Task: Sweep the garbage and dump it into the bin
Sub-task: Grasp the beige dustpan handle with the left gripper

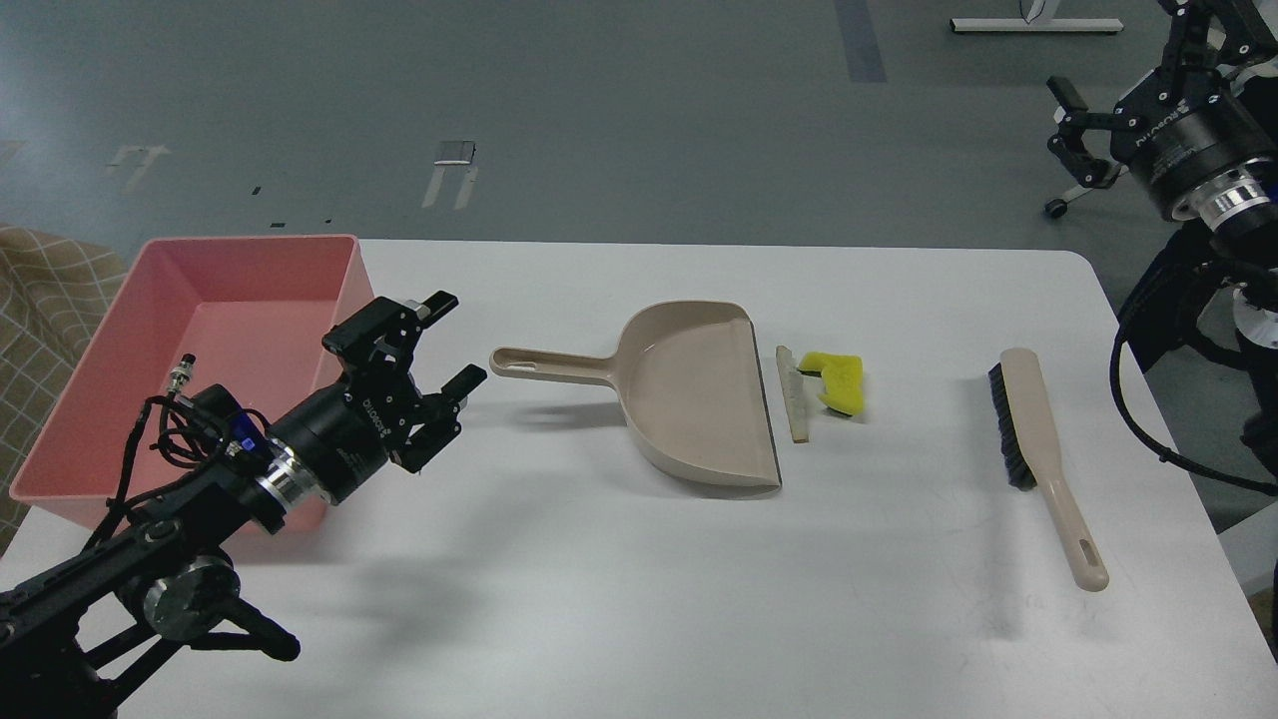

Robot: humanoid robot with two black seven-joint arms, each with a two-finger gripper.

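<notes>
The yellow sponge piece [837, 381] and the thin beige strip [794, 391] lie on the white table just right of the beige dustpan [699, 394], whose handle points left. The pink bin [215, 350] sits at the table's left edge. My left gripper [449, 340] is open and empty, low over the table between the bin and the dustpan handle. My right gripper [1088, 130] is up at the top right, off the table, open and empty, partly cut by the frame edge.
A beige brush with black bristles [1038, 449] lies on the right side of the table [599, 599]. A chequered cloth [40, 300] shows at the far left, off the table.
</notes>
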